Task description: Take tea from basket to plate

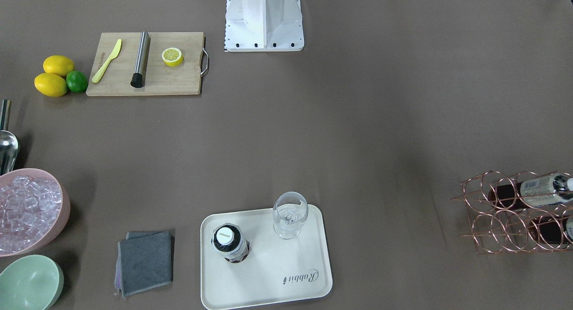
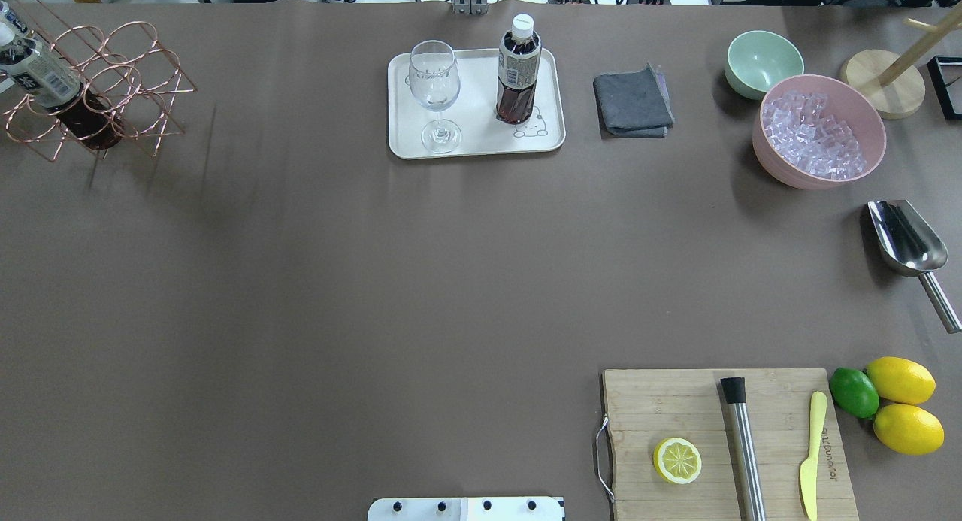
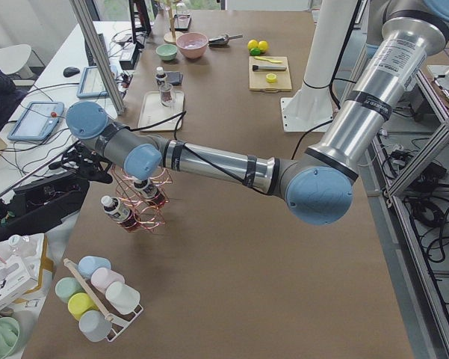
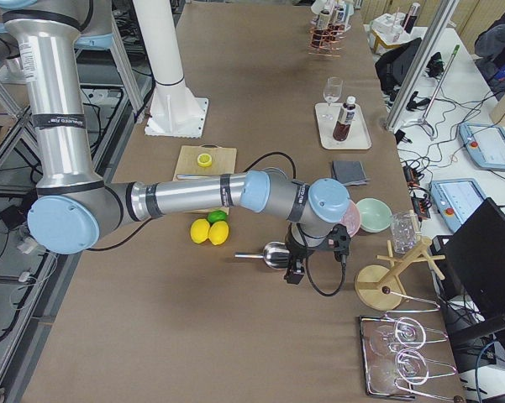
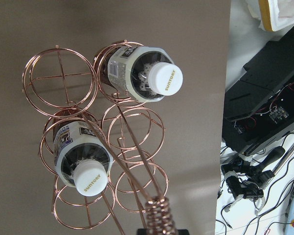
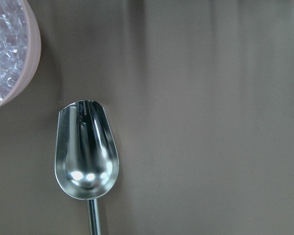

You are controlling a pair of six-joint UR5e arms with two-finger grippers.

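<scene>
One tea bottle stands upright on the cream plate, next to a clear glass. From overhead the same tea bottle is on the right half of the plate. The copper wire basket holds two more bottles, an upper one and a lower one, caps towards the left wrist camera. My left gripper holds the basket by its handle. My right gripper hangs over a metal scoop; it is open.
A wooden board carries a half lemon, a steel rod and a yellow knife. Two lemons and a lime lie beside it. A pink bowl of ice, a green bowl and a grey cloth sit right of the plate.
</scene>
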